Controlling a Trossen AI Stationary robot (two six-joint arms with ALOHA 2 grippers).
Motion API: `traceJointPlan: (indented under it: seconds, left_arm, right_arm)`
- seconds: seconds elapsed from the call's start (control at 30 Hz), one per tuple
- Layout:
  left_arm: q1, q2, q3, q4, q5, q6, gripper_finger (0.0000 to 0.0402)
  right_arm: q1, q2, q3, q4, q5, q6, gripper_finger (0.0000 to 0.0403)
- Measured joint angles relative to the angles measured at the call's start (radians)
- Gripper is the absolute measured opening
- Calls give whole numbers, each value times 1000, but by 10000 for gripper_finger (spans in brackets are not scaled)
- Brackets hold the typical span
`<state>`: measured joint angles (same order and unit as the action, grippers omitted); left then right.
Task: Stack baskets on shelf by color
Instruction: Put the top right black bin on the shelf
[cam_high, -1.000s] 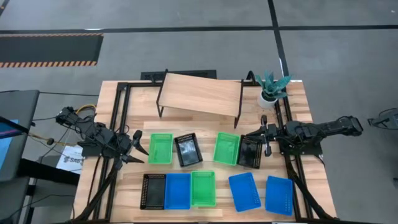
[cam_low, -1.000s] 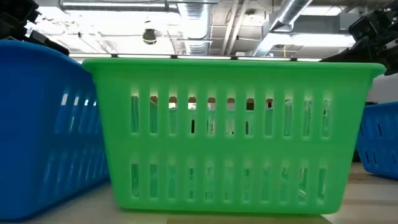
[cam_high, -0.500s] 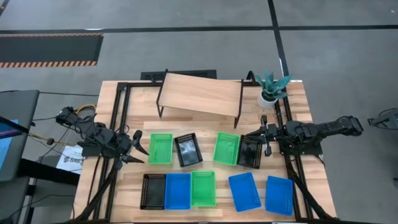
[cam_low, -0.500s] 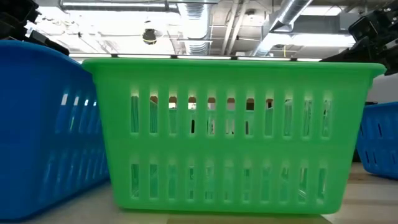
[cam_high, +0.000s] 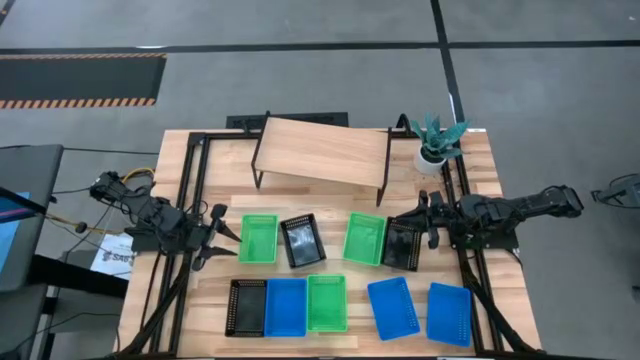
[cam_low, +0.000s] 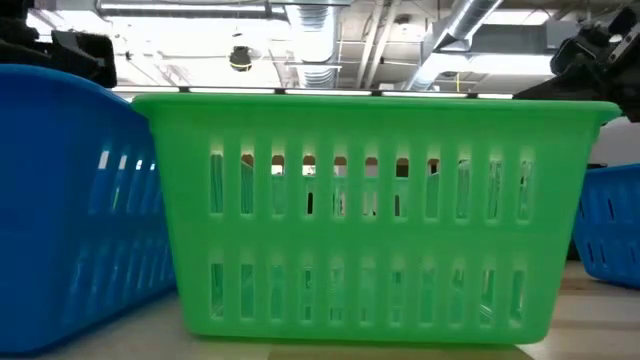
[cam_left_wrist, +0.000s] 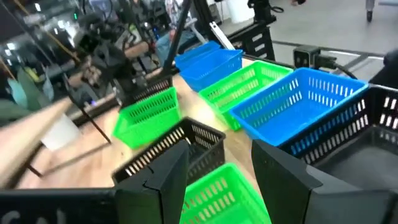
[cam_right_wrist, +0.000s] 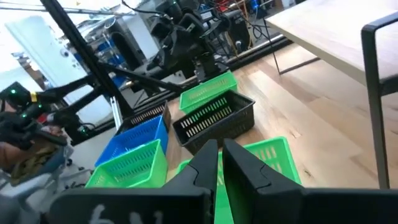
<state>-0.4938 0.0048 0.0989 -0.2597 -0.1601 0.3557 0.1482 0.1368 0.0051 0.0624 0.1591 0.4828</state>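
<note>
Light, stiff mesh baskets lie across the tabletop (cam_high: 470, 170); the shelf (cam_high: 322, 152) stands bare.
Left hand (cam_high: 222, 242) hangs partly open beside a green basket (cam_high: 258, 238); right hand (cam_high: 425, 222), fingers nearly closed, hovers by a black basket (cam_high: 402, 244). Pinching a rim wall looks best.

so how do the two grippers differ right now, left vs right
The left gripper has its fingers partly open, while the right gripper has its fingers nearly closed, holding nothing. The left gripper sits beside the green basket at the left end of the back row; the right gripper sits by the black basket at that row's right end. Both hang low over the table, in front of the shelf.
</note>
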Motion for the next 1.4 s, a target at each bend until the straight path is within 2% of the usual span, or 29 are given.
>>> traceJointPlan:
  seconds: [0.03,0.13,0.2,0.27,0.37,0.5,0.6,0.77,0.9,1.03,1.13,1.3,1.4]
  left_arm:
    - [0,0,-1,19,15,-34,167]
    - [0,0,0,85,86,-277,167]
    - [-1,0,-6,148,54,-349,167]
    - [0,0,-12,206,-24,-357,167]
    - [0,0,-16,272,-89,-374,167]
    - [0,0,-16,333,-128,-403,167]
    - [0,0,-16,357,-156,-420,167]
    - [0,0,-15,380,-187,-473,167]
    - [-1,0,-15,457,-296,-412,167]
    - [0,0,-14,547,-370,-428,167]
    - [0,0,-13,584,-423,-438,167]
    - [0,21,-13,582,-648,-542,167]
    - [0,51,-10,577,-648,-577,167]
  right_arm:
    - [0,0,0,5,1,21,51]
    - [0,0,0,42,1,95,51]
    - [0,0,0,39,1,117,51]
    - [0,0,0,40,1,120,51]
    - [0,0,0,39,1,120,51]
    - [-1,0,0,48,8,113,51]
    - [-15,0,4,33,57,76,51]
    - [-26,0,5,19,59,77,51]
    - [-28,0,6,73,74,83,51]
    - [-28,0,6,161,83,24,54]
    - [-24,0,28,163,83,-59,72]
    - [-10,1,108,78,83,-107,132]
    - [-13,1,185,-37,93,-107,170]
